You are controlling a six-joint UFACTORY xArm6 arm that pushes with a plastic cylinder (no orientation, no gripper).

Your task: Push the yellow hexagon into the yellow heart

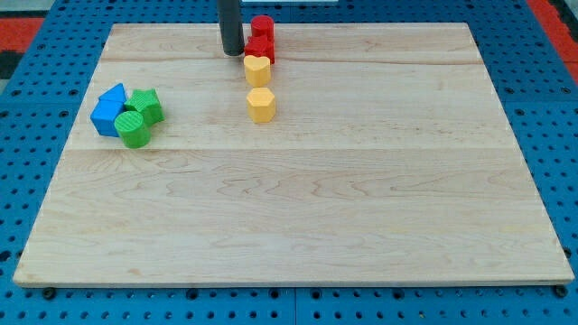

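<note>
desk (298,208): big pale wood board sitting on a blue pegboard, smooth-looking, so I'm guessing blocks are sliding easily on it

rod (231,23): dark, coming straight down at the view's top, no jaws on this rig at all so there's nothing spread or pinching, it's pushing only

my tip (233,53): resting near the desk's top edge, just to the view's left of the red blocks and up-left of the heart, well clear of the hexagon

blue blocks (108,110): sitting at the view's left, touching the two green ones, not in play

green blocks (138,118): two of them huddling against the two blue ones, also out of the way

red blocks (261,38): two stacked up the view, the lower one touching the heart's top

heart (257,69): yellow, sitting just above the hexagon with a small gap between

hexagon (261,105): yellow, small, rigid, probably light, so it's likely skidding or spinning if hit off-centre

where to push: I'm thinking its bottom face, dead centre, driving up the view; the tip needs to swing round below it first
</note>
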